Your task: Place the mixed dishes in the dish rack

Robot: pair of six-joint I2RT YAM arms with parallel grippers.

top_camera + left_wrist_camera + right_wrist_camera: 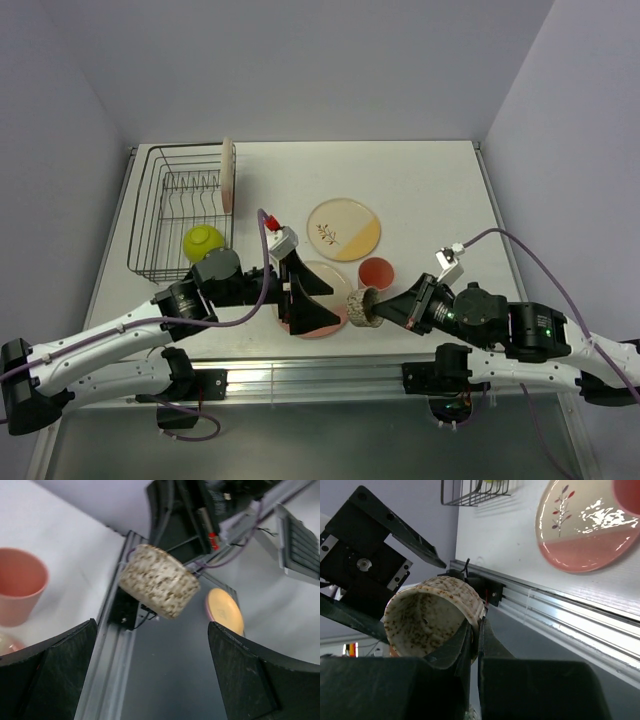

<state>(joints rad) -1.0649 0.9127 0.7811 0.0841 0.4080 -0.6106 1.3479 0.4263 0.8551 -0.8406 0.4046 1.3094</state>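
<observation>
On the white table (420, 175), far-left corner: black wire dish rack (165, 215), the reference for everything below. Inside it, a lime-green bowl (203, 241) at the near end. One cream-and-pink plate (229, 175) stands on edge along the rack's right side, at the far end.

Right of the rack, flat on the table: a cream plate with a yellow segment and a leaf sprig (343, 229). Nearer the arms than that one, a cream-and-pink sprig plate (582, 527), partly hidden in the top view by the left gripper. Right of that plate, a salmon-pink cup (376, 272), upright, just beside the yellow plate's near edge.

Smallest item: the cream speckled dish (361, 309), off the table, held in the air over the table's near edge, well right of the rack, close to the cup and the pink plate. It is tilted on its side; the right wrist view looks into its open mouth.

Right gripper (476, 642): clamped on the dish's rim, one finger inside the wall, one outside. Arm reaches in low from the right base, gripper pointing left toward the rack side.

Left gripper (310, 297): jaws spread wide, nothing between them, facing the dish, which sits centred ahead of the gap in the left wrist view. Arm extends from the left base, passing just near of the rack; the gripper hangs over the pink plate.
</observation>
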